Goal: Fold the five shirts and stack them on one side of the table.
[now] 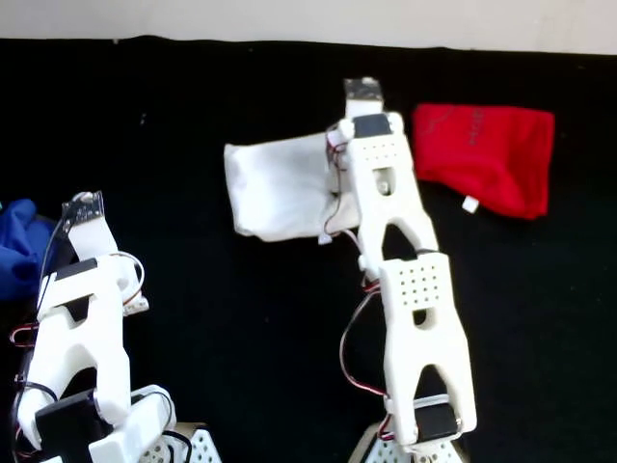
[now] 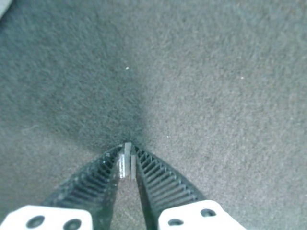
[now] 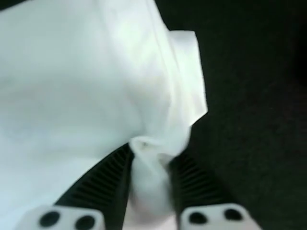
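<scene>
The right pincer (image 3: pixel 149 155) grips the white shirt's (image 1: pixel 280 188) edge at centre; the left pincer (image 2: pixel 127 155) is closed over the surface (image 1: pixel 241 328). The blue shirt (image 1: pixel 17 246) is cut off at left.

Plain white shirt (image 1: pixel 275 188), plain red shirt (image 1: pixel 487 154) with small white tag (image 1: pixel 469 204), blue shirt (image 1: pixel 17 251), black tabletop (image 1: pixel 222 318); arms (image 1: pixel 424 299) white shell, black motors (image 1: pixel 371 125), red-and-black wires (image 1: pixel 352 357); left end effector (image 2: pixel 127 153) and right end effector (image 3: pixel 151 155) black, ribbed fingers (image 2: pixel 158 177) on white mounts (image 2: pixel 192 218).

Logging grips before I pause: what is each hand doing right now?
Left hand: closed, holding nothing.
Right hand: closed on the white shirt.
</scene>
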`<control>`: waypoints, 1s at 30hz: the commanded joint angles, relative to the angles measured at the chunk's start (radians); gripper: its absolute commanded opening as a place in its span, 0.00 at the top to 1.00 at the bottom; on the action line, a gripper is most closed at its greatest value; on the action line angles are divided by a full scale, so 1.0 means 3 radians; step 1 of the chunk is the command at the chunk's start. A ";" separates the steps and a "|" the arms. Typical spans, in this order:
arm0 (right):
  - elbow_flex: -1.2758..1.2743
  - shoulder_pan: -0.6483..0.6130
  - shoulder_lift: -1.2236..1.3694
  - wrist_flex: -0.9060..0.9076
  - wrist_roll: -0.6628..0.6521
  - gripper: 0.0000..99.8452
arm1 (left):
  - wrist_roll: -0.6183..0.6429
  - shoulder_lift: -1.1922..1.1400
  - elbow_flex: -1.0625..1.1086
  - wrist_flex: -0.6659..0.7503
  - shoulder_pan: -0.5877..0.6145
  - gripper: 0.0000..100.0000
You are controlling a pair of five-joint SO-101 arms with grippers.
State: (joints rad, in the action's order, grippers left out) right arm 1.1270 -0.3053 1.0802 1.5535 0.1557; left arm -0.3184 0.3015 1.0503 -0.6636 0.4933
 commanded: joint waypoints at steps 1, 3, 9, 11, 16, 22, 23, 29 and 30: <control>0.0560 0.0069 -0.0038 0.0315 -0.0077 0.99 | -0.0026 -0.0008 0.0003 0.0113 -0.0033 0.99; 0.0949 0.0136 -0.0069 0.0514 -0.0087 0.99 | -0.0026 -0.0008 0.0003 0.0113 -0.0033 0.99; 0.1588 0.0442 -0.0289 0.0708 -0.0511 0.99 | -0.0026 -0.0008 0.0003 0.0118 -0.0033 0.99; 0.1583 0.0601 -0.0463 0.0708 -0.0650 0.99 | -0.0026 -0.0008 0.0003 0.0118 -0.0033 0.99; 0.1583 0.1025 -0.0908 0.0688 -0.0997 0.99 | -0.0026 -0.0008 0.0003 0.0118 -0.0033 0.99; 0.1358 0.1486 -0.1025 0.0396 -0.1345 0.99 | -0.0026 -0.0008 0.0003 0.0118 -0.0033 0.99; 0.1215 0.1552 -0.0985 0.0309 -0.1376 0.99 | -0.0026 -0.0008 0.0003 0.0118 -0.0033 0.99; 0.0258 0.1823 -0.0504 -0.0284 -0.1488 0.99 | -0.0026 -0.0008 0.0003 0.0118 -0.0033 0.99; 0.0161 0.1834 -0.0407 -0.0325 -0.1524 0.99 | -0.0026 -0.0008 0.0003 0.0118 -0.0033 0.99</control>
State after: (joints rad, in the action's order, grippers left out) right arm 1.2559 0.2179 0.9237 1.5167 -0.2708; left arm -0.3184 0.3015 1.0503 -0.6636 0.4933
